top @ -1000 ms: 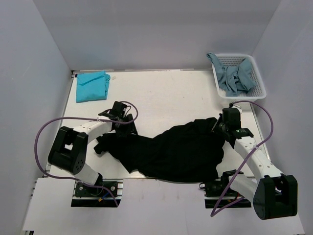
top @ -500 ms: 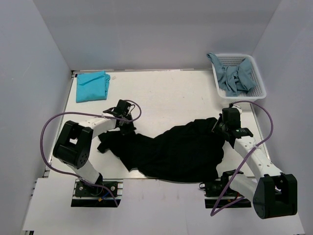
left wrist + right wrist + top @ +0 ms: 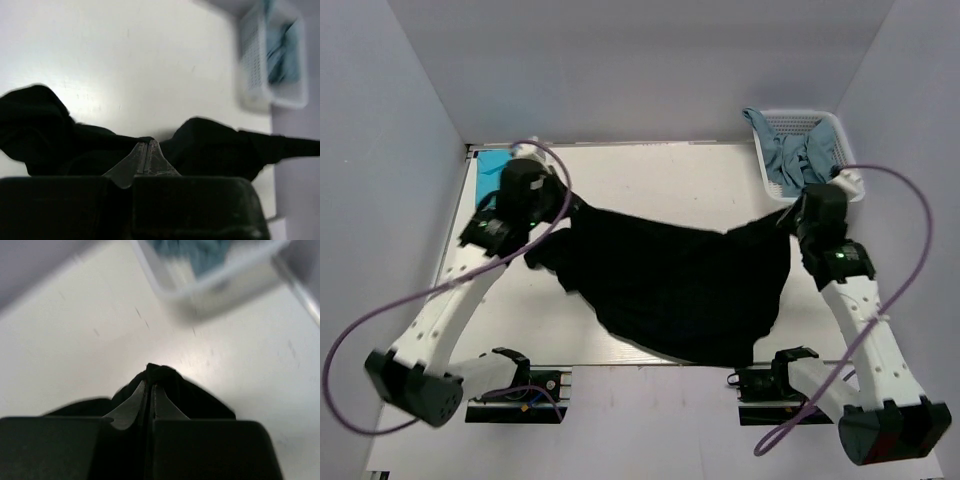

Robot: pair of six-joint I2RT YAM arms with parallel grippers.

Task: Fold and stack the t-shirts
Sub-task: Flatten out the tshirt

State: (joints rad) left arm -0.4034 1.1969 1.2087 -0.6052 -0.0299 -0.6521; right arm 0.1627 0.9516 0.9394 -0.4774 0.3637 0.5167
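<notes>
The large black t-shirt hangs spread between my two grippers above the table, its lower edge drooping toward the front. My left gripper is shut on its left upper edge; in the left wrist view the jaws are pinched together on black cloth. On the other side, my right gripper is shut on the right upper edge, with a bunch of cloth at its tips. The teal t-shirt is mostly hidden behind my left arm. Greyish-blue t-shirts lie crumpled in the basket.
The white mesh basket stands at the back right corner, close behind my right wrist; it shows blurred in the left wrist view and the right wrist view. The white table is walled by grey panels.
My left gripper shut on the black t-shirt's left edge. Both arms then rose and moved back and apart, lifting the shirt off the table and stretching it out.
</notes>
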